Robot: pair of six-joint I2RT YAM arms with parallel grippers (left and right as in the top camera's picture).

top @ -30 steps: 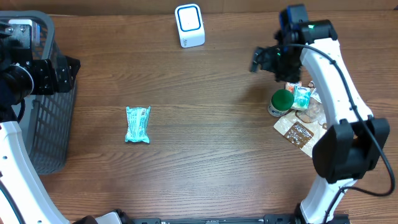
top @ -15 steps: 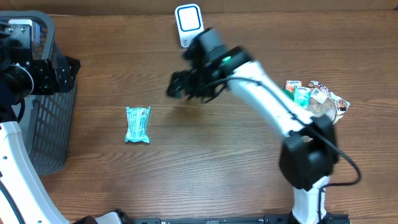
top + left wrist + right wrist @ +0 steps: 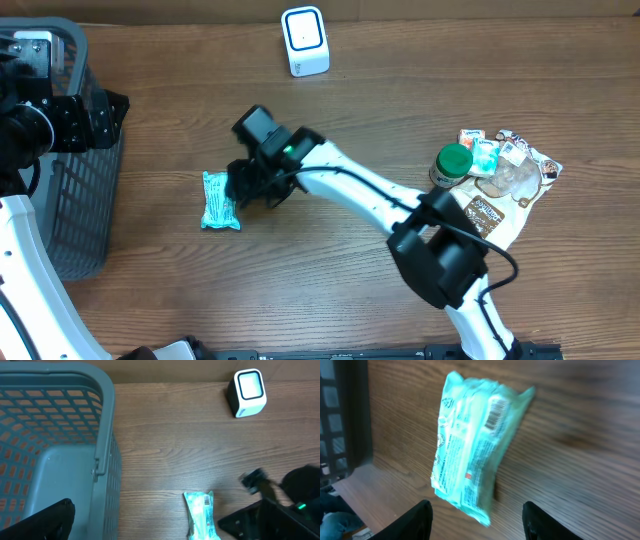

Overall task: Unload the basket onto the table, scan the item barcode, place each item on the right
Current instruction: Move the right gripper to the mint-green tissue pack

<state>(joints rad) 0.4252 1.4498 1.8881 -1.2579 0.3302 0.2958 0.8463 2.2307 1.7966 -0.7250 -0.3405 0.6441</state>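
Packet (image 3: 221, 200), teal and sealed, lies flat on the table (image 3: 350, 290) left of centre, with its long side running toward and away from the scanner (image 3: 304, 40). It sits between the basket (image 3: 60, 240) and the right gripper (image 3: 248, 186), apart from the basket. The scanner stands well away at the far edge, white with a blue-ringed face.

The right arm reaches across the table, and its gripper is low and just beside the packet's right edge; from overhead I cannot tell whether it touches. In the right wrist view both dark fingers (image 3: 420, 520) stand apart, with the packet's near end level with the gap and not pinched. A barcode (image 3: 495, 412) shows on the packet's upper face near the far end, beside small print.

The left gripper (image 3: 95, 118) hangs over the basket's right rim with its jaws spread wide and nothing between them; both fingers show in its own camera.

At the right side a green-lidded jar (image 3: 453, 163) stands touching a heap of pouches (image 3: 505, 175)
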